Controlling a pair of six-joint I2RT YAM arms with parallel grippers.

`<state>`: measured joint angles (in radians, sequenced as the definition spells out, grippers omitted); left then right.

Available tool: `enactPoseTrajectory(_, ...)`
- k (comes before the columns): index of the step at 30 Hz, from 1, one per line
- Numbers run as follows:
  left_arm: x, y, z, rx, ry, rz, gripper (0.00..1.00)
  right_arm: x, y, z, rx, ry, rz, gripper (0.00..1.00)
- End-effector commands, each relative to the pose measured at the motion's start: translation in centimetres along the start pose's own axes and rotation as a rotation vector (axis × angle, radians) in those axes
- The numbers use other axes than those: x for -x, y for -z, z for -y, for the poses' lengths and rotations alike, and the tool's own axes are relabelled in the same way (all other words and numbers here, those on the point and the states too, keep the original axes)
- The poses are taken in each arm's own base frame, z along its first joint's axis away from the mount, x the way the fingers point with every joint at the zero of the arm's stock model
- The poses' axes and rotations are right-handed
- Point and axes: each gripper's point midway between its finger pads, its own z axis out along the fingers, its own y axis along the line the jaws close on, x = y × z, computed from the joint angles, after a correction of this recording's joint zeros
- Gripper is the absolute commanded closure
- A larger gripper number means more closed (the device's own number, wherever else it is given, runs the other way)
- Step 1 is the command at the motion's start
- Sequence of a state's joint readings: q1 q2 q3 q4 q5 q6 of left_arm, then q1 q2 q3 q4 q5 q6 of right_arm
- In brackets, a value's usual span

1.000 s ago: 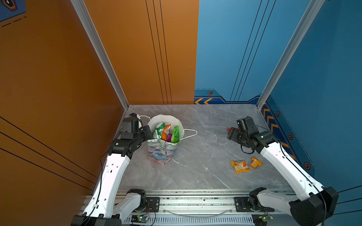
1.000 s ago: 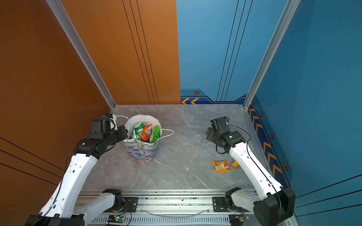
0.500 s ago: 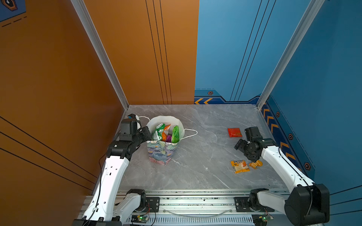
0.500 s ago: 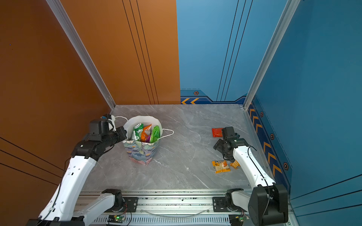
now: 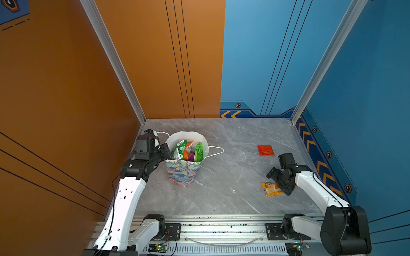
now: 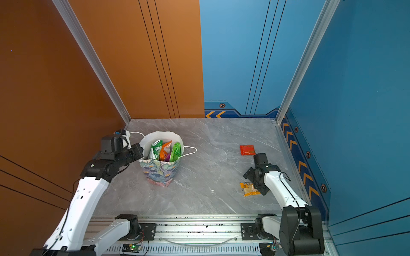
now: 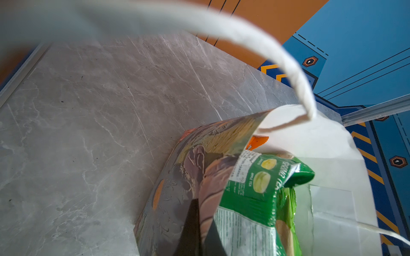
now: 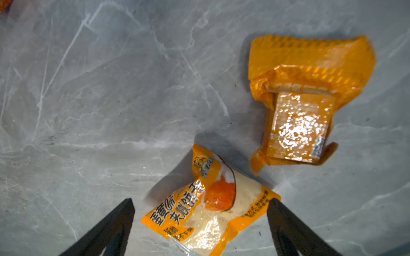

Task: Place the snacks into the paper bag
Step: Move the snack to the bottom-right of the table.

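Nearest the front rail, the right gripper [image 8: 200,200] hangs low over the bench [image 5: 221,195] with its fingers spread wide, one on each side of the yellow-orange packet [image 8: 206,210]. The packet lies flat and a little crumpled between them, not touched on either side as far as the wrist view shows. The wide spread suits the job: the packet is broad and slippery, so the fingers need room to drop past its edges before they squeeze. Just beside it, apart by a narrow strip of bench, lies a second orange packet [image 8: 308,99], shiny and folded at one end. It is close enough that a careless close could nudge it.

Farther in, on the other side of the bench, the paper bag [image 5: 183,172] stands upright with its mouth open. The left gripper [image 5: 166,151] is pressed together on the bag's rim, one finger outside the printed wall and one inside. This probably holds the mouth open and keeps the light bag from tipping when something drops in. Several snacks already stand in it: a green-white packet [image 7: 255,188] against the pinched wall, with green, orange and purple ones behind. One white cord handle [image 5: 216,150] droops outward.

Farthest back on the right side, the small red packet [image 5: 265,150] lies flat by itself, well apart from the bag. So three packets remain on the bench, and the yellow-orange one looks like the next to go.
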<state>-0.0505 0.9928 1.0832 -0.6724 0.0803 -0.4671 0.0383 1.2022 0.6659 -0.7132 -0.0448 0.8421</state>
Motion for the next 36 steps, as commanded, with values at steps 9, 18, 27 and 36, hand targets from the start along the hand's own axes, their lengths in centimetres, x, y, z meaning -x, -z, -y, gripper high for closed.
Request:
enactPoseTrajectory(9, 0.3, 0.4, -0.3, -0.010, 0.009, 0.014, 0.96, -2.4, -0.7, -3.6, 0.093, 0.046, -0.035, 0.04)
enactPoseTrajectory(18, 0.3, 0.4, -0.5, -0.004, 0.013, 0.016, 0.97, -4.9, -1.6, -7.0, 0.112, 0.142, -0.066, 0.07)
enactPoseTrajectory(27, 0.4, 0.4, -0.7, 0.000, 0.015, 0.019, 0.96, -6.7, 0.0, -11.0, 0.143, 0.318, -0.093, 0.09)
enactPoseTrajectory(36, 0.4, 0.4, -0.8, 0.004, 0.016, 0.020, 0.96, -2.4, 2.8, -7.2, 0.077, 0.292, 0.024, 0.13)
